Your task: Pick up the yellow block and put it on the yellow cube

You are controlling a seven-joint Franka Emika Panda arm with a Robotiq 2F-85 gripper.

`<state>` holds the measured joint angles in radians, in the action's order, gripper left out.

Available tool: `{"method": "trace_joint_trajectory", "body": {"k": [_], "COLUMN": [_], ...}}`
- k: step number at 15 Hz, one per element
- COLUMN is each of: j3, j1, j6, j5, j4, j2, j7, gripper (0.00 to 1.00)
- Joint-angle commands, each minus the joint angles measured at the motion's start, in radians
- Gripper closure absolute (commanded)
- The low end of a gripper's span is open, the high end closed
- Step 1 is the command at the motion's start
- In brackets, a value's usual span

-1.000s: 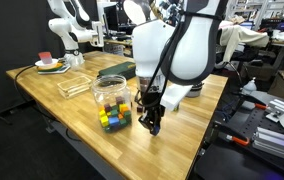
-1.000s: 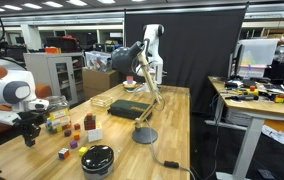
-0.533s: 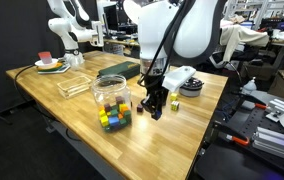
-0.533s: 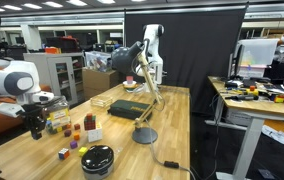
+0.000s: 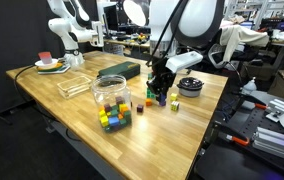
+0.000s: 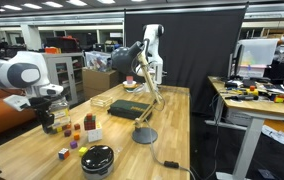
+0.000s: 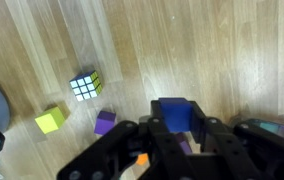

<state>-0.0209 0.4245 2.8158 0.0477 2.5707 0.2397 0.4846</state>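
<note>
In the wrist view my gripper (image 7: 175, 128) is shut on a blue block (image 7: 172, 110) held between the fingers. A yellow block (image 7: 50, 121) lies on the wooden table to the left of the gripper. A purple block (image 7: 104, 123) lies between them, and a multicoloured puzzle cube (image 7: 85, 86) sits just beyond. An orange piece (image 7: 142, 158) shows under the fingers. In both exterior views the gripper (image 5: 159, 94) (image 6: 48, 120) hangs low over the table, beside the small blocks. More yellow cubes show in the jar.
A clear jar of coloured blocks (image 5: 111, 103) stands near the gripper. A black bowl (image 5: 190, 85) (image 6: 97, 158), a small wooden crate, a dark book (image 5: 116, 69) and a plate (image 5: 50, 66) are on the table. A desk lamp base (image 6: 144, 135) stands mid-table.
My gripper has moved away from the table's front edge, past the jar, toward the black bowl and the loose blocks. The objects on the table have not moved.
</note>
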Motion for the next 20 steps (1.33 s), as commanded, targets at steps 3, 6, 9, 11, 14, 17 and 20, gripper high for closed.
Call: {"method": "trace_joint_trajectory", "body": {"k": [3,6,9,11,14,17,20], "j3": [-0.029,-0.034,-0.034,-0.034,-0.017,-0.001,0.032], "j1": [-0.045,-0.046,-0.047,-0.065,-0.105,-0.146,-0.150], "j6": [-0.002,-0.002,-0.002,0.003,-0.007,0.002,0.011], "j5": [0.008,0.007,0.007,-0.013,-0.026,-0.044,-0.033], "j4": [0.018,0.022,0.022,0.012,-0.014,-0.041,-0.052], "j2": [-0.024,-0.026,-0.026,-0.026,-0.026,-0.004,0.026], "j7": [0.015,0.018,0.019,0.011,0.012,0.030,0.079], "gripper": [0.71,0.71,0.93,0.93,0.93,0.93,0.93]}}
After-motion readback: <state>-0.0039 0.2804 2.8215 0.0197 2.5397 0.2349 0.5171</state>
